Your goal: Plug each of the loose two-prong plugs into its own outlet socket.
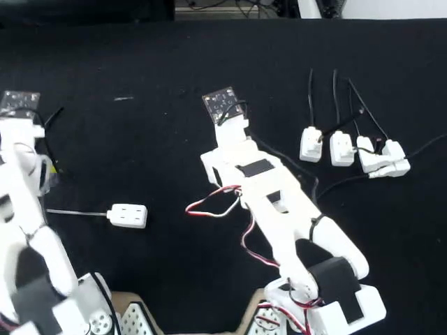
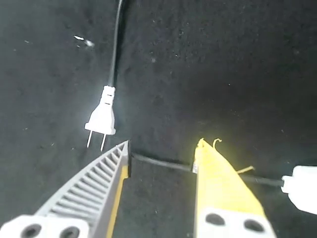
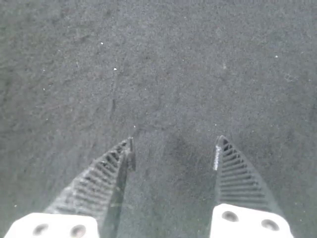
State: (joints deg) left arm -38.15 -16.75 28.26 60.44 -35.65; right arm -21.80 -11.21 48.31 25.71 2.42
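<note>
A loose white two-prong plug (image 2: 101,119) lies flat on the black cloth, its black cord (image 2: 115,44) running away from it. My left gripper (image 2: 161,146) is open just short of the plug's prongs. A thin black cable (image 2: 158,161) crosses under the gap between its fingers. A white outlet socket (image 1: 128,215) on a white cable lies near the front left, beside my left arm (image 1: 28,209). My right gripper (image 3: 173,141) is open over bare cloth with nothing between its fingers. The right arm (image 1: 279,209) stretches up the middle of the table.
Several white plug or socket bodies (image 1: 342,148) with black cords lie grouped at the right. Another white piece (image 2: 302,191) shows at the edge of the left wrist view. Red and white servo wires (image 1: 213,204) loop beside the right arm. The table's far edge (image 1: 230,15) runs along the back.
</note>
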